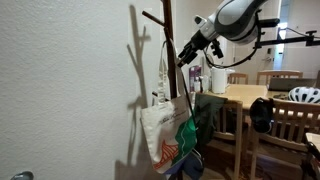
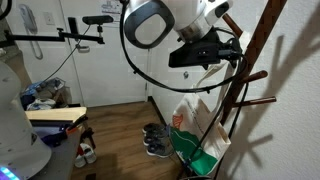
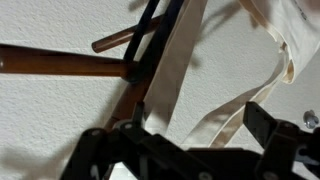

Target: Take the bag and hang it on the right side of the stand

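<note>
Bag is hanging by its handles on the stand; gripper is hovering beside it, fingers spread, gripping nothing.

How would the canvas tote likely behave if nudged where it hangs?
Probably floppy: the bag sags in folds beneath its long handles. Likely light, since a short peg of the stand carries it. A push would probably set it swinging.
</note>
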Controlling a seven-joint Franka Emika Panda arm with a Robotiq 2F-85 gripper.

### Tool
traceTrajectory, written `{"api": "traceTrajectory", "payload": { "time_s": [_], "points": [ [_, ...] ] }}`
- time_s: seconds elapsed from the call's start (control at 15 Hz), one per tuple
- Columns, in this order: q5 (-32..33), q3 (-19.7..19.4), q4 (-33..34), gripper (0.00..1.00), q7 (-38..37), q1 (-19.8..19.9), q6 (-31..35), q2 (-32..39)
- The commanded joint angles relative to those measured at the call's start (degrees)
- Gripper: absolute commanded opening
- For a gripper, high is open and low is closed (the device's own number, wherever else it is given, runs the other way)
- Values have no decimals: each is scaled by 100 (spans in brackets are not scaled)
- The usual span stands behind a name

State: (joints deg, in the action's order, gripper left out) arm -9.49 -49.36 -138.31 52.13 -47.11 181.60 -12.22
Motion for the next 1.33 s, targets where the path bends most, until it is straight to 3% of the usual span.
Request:
{"api": "traceTrajectory", "payload": {
  "time_s": [0.0, 0.67, 0.8, 0.87, 1.27],
  "points": [
    [-80, -419, 115, 74, 173, -406, 300, 198],
    [20, -1285, 78, 7, 123, -1255, 432, 148],
    [22, -1371, 89, 47, 96, -1316, 429, 172],
    [30, -1384, 92, 48, 85, -1324, 487, 203],
    [-8, -1479, -3, 85, -12, -1531, 1022, 532]
  ]
}}
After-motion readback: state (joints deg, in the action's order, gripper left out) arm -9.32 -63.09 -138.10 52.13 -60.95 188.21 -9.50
